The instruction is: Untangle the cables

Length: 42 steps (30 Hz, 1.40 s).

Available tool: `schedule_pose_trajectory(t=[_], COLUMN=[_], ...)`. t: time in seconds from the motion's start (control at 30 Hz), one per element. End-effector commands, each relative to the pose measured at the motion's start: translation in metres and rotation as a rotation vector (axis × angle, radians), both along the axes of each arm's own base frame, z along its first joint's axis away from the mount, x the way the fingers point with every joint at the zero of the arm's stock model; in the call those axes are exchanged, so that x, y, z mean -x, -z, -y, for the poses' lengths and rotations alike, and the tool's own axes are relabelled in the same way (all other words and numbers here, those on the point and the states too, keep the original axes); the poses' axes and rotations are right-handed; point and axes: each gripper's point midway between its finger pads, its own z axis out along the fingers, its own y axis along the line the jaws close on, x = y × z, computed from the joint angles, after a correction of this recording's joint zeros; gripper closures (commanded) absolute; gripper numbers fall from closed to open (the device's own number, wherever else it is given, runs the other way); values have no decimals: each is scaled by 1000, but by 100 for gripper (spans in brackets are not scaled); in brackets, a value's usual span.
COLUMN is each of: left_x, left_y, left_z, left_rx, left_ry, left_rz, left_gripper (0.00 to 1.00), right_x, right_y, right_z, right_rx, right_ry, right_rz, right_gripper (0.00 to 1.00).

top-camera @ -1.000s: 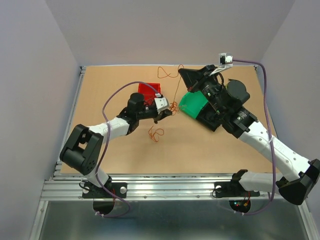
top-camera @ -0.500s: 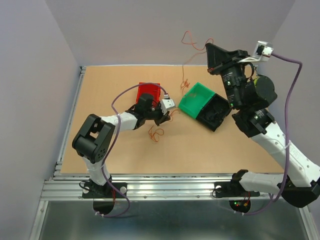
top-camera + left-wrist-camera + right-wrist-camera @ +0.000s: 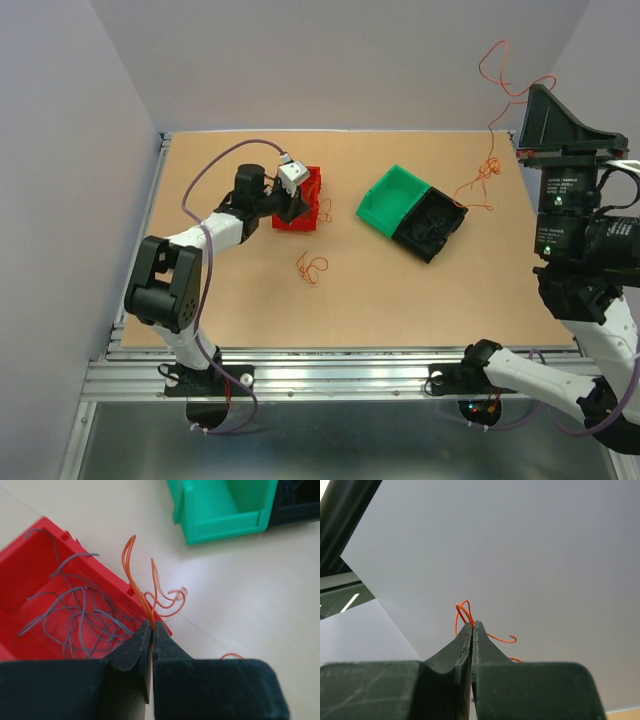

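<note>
The cables show as thin orange wires, now apart. My left gripper (image 3: 151, 625) is shut on one orange wire (image 3: 131, 565), which loops up over the right rim of the red bin (image 3: 102, 565). From above, that left gripper (image 3: 304, 207) sits at the red bin (image 3: 312, 180). My right gripper (image 3: 472, 624) is shut on another orange wire (image 3: 462, 611), raised against the wall. In the top view the right gripper (image 3: 533, 92) is high at the right, and its wire (image 3: 488, 165) dangles to the table. A third orange loop (image 3: 312, 266) lies loose on the table.
Grey wires (image 3: 75, 615) lie inside the red bin. A green bin (image 3: 390, 200) and a black bin (image 3: 433, 226) lie joined mid-table; the left wrist view shows the green bin (image 3: 220, 505) ahead. Walls enclose the table on three sides.
The right arm swung up and far to the right, pulling its orange wire free of the bunch. The left gripper carried its wire back and left to the red bin.
</note>
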Motion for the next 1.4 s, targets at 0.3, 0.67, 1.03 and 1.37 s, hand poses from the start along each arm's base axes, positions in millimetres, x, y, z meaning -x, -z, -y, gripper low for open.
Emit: schedule_pose_trajectory(t=[0.3, 0.67, 1.03, 1.37], left_x=[89, 109, 112, 106], left_y=[-90, -110, -126, -124], left_z=[37, 39, 31, 32], left_rx=[89, 145, 187, 233], left_ry=[325, 365, 334, 388], left_rz=[323, 368, 427, 349], left_gripper=[36, 21, 12, 12], right_x=[-20, -42, -59, -66], right_y=[51, 80, 113, 128], right_z=[-46, -130, -191, -217], right_rx=[77, 134, 151, 131], right_ry=[-134, -431, -635, -719], right_rz=[-64, -88, -105, -101], right_gripper=[99, 99, 99, 99])
